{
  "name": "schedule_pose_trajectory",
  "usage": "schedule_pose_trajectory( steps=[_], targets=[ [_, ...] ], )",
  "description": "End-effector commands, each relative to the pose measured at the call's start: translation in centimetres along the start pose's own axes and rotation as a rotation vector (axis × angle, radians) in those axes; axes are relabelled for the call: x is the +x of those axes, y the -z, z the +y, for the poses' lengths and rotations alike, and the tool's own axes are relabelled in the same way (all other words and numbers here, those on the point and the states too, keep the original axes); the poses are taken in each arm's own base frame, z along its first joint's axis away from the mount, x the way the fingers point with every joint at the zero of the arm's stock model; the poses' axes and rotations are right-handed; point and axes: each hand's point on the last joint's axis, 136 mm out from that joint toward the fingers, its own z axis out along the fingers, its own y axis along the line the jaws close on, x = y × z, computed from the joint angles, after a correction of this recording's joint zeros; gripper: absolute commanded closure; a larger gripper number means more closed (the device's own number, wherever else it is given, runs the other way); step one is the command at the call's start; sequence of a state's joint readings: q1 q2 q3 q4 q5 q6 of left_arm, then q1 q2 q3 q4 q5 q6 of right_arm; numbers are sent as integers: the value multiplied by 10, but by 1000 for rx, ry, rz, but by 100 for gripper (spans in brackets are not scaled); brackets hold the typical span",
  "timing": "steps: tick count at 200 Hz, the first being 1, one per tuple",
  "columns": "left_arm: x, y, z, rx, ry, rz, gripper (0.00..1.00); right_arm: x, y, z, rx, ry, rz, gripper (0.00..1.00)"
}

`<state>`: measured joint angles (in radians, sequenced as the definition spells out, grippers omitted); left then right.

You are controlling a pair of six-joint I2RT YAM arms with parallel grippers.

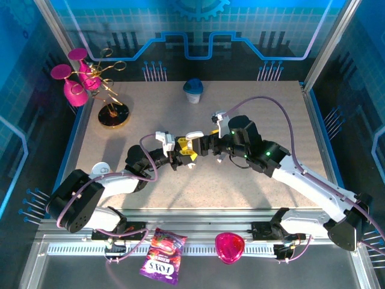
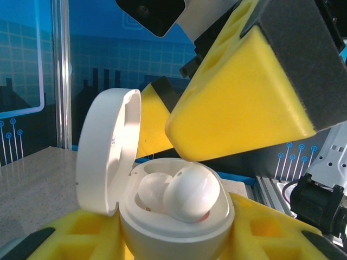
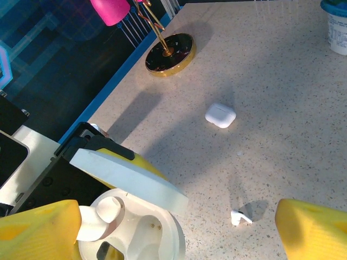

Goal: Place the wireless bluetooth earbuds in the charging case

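One earbud in open charging case, lid raised

From here the open charging case looks like smooth white plastic with a soft gloss, and the earbud in it shines harder. The finger pads above read as matt yellow foam backed by coarse grey material. My table is matt and speckled. The stand's base rim gleams like polished gold metal.
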<state>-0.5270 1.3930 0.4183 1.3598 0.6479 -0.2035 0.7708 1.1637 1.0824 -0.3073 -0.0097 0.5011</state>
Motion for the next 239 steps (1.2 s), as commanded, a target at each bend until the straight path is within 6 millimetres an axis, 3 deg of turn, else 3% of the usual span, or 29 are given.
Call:
schedule_pose_trajectory(
  steps=[1, 27, 59, 112, 239],
  targets=[
    [-16, -1, -12, 41, -50, -43, 75, -10, 5, 7, -34, -4, -23, 7],
    [-14, -1, -11, 38, -46, -40, 75, -11, 10, 22, -103, 39, -38, 6],
    [-13, -2, -10, 39, -44, -37, 75, -5, 9, 26, -100, 72, -14, 4],
    [-15, -2, -11, 42, -44, -40, 75, 5, 0, 17, -53, 91, 29, 3],
    [-16, 0, -14, 47, -48, -43, 75, -8, 0, 1, 9, 37, -11, 7]
  ],
)
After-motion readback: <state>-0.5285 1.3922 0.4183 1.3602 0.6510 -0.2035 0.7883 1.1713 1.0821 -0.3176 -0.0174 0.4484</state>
